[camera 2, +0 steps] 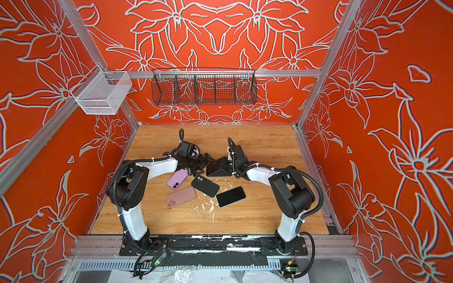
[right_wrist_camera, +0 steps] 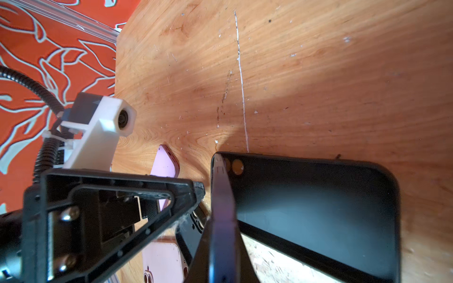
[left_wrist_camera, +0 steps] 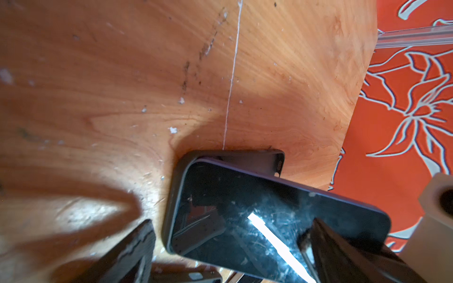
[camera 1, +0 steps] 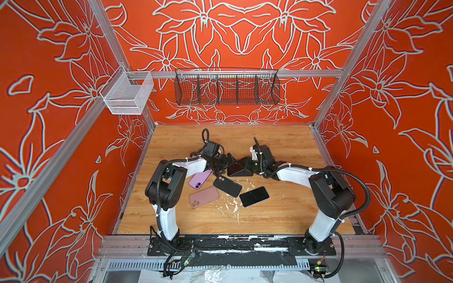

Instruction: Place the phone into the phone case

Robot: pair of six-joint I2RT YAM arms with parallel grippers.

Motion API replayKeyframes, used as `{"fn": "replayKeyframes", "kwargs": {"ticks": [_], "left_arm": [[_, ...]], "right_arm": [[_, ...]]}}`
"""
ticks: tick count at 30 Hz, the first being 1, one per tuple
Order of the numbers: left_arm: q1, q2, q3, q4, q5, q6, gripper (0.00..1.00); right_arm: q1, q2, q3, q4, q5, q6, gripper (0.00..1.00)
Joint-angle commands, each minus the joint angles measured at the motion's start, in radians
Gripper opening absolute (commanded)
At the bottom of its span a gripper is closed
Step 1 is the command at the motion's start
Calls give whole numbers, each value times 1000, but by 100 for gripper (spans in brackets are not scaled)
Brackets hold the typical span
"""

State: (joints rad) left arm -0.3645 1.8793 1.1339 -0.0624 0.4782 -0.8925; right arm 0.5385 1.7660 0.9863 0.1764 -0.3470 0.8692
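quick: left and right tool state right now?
left tool: open, holding nothing.
right tool: closed on the phone.

Evenly bright; wrist views show soft shadows, phone (left_wrist_camera: 257, 215) glare, blurred fingers (left_wrist_camera: 127, 254).

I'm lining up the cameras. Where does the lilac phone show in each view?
Top view: lilac phone left of centre, partly under the left arm.
Top view: same place.
Left wrist: not in it.
Right wrist: it lies beyond the left arm.
Shared landmark: the tilted black phone, in all four.
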Motion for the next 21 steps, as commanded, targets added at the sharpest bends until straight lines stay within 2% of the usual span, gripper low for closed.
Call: {"fn": "replayKeyframes", "kwargs": {"ticks": [1,10,21], "left_arm": [[2,26,-25,61,19,-21,97],[-5,53,-40,112,33,-43,97],[-7,68,-19,128,40,-46,97]], "right_arm": [[4,37,-31,-52,-13,36,0],[1,42,-34,-137,10,50,0],[-5,85,-51,-148,10,51,0]]}}
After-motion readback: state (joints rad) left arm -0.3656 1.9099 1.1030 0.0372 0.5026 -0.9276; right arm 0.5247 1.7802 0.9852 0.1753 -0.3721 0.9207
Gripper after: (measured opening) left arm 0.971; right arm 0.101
